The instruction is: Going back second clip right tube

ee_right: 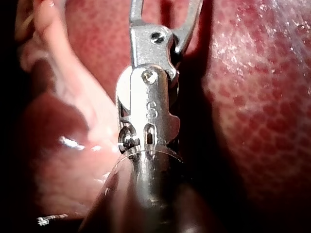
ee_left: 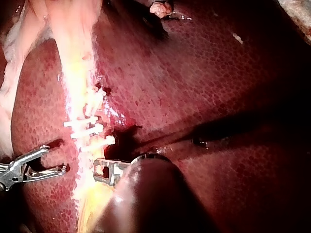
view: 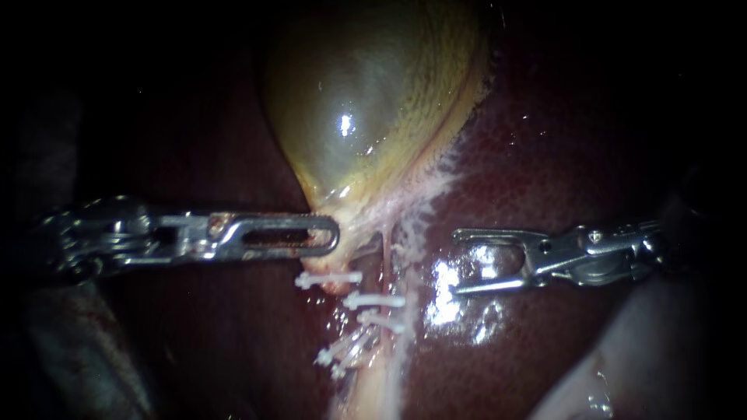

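Now, your right instrument [view: 457,261] has its jaws spread wide, and nothing is between them. They hang over the wet, shiny liver [view: 560,140], a little way off to the side of the right tube [view: 386,253]. That tube is the thin pink string that runs down from the narrow end of the gallbladder [view: 373,101]. White clips [view: 375,300] sit across it, one just under the other, and more clips lie lower down on the pale strip [view: 373,389]. I think the tube is soft, slippery and easy to tear. The clips are small and stiff, so a bump could pull one loose. You do not need to grab anything for this step. If you ever must hold on, take the pale strip beside the clips, not the tube. Your left instrument [view: 333,233] has its jaws pressed together, and they look to be pinching the gallbladder's narrow end. The gallbladder is the only bag here. It looks full and round, but you cannot see what is inside it.
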Action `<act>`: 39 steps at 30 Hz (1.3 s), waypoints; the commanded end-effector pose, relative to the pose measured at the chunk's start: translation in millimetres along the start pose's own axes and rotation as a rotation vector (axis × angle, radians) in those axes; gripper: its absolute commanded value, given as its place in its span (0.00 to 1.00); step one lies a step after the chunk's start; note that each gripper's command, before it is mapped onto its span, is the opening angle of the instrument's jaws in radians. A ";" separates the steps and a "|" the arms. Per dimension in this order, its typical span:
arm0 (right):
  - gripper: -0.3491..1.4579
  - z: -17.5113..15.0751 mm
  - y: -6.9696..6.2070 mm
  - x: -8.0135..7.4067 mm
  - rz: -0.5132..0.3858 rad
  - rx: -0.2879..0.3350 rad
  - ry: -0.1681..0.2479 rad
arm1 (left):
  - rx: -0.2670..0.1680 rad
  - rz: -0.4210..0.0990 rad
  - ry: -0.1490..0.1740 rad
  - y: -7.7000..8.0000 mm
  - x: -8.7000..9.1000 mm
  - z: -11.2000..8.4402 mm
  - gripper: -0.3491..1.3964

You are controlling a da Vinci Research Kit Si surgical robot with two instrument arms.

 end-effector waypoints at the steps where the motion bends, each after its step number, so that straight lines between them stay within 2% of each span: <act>1: 0.51 0.0 0.0 0.0 0.000 -0.001 -0.001 | 0.000 0.000 0.000 -0.1 0.0 0.0 0.00; 14: 0.51 0.0 -0.2 0.1 -0.006 -0.001 0.001 | 0.000 0.004 0.001 -2.5 0.7 1.4 0.00; 27: 0.51 0.5 -0.3 0.2 -0.005 0.002 0.004 | 0.000 0.006 0.010 -2.9 0.7 5.6 0.00; 39: 0.51 0.7 -0.3 0.3 -0.004 0.001 0.006 | -0.003 0.013 0.012 -3.5 1.0 6.1 0.00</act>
